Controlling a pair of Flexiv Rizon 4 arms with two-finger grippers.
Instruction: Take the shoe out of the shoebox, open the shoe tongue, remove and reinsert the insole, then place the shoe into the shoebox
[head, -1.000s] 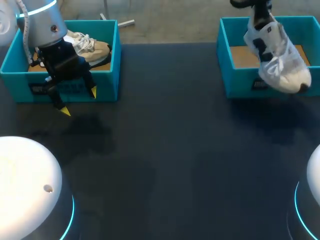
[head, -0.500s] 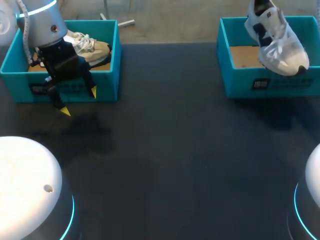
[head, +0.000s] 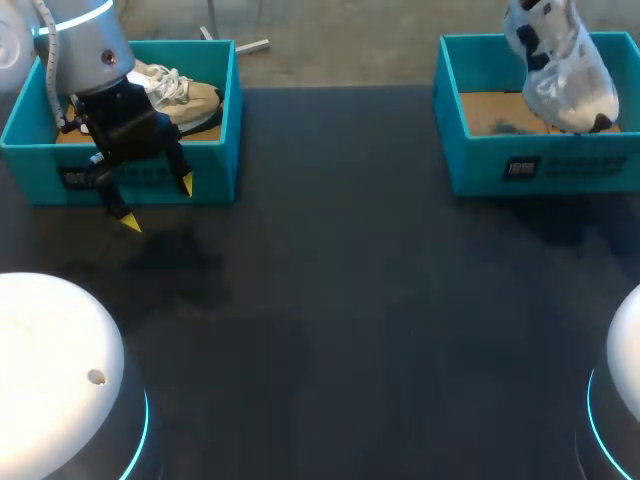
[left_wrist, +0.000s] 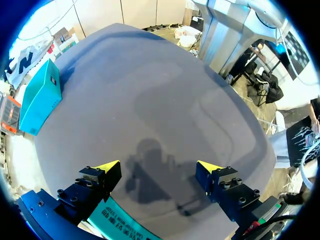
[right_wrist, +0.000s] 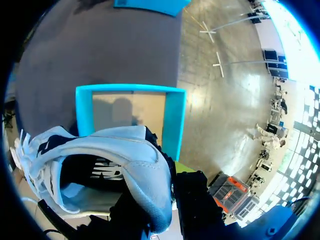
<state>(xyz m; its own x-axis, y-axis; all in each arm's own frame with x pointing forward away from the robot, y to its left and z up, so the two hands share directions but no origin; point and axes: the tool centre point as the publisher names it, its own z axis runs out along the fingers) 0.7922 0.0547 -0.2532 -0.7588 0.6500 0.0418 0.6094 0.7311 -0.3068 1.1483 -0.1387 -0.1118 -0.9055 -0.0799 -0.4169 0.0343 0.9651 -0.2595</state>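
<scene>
A white shoe (head: 565, 65) with dark navy patches hangs toe-down over the right teal shoebox (head: 480, 165). My right gripper (right_wrist: 167, 187) is shut on the shoe (right_wrist: 135, 160) at its heel collar, with the open teal shoebox (right_wrist: 172, 120) beneath it. In the head view the right gripper itself lies past the picture's edge. My left gripper (head: 155, 205) stands open and empty just in front of the left teal shoebox (head: 215, 150). In the left wrist view the left gripper (left_wrist: 157, 167) is spread wide above the dark table.
A beige shoe (head: 180, 95) with white laces lies in the left shoebox. The right shoebox (left_wrist: 42, 95) shows far to the right of the left gripper. The dark tabletop (head: 350, 300) spreads between the boxes, with the two white arm bases at the near corners.
My right arm has carried the white shoe back from in front of the right box's front wall to over its inside. The left arm has not moved.
</scene>
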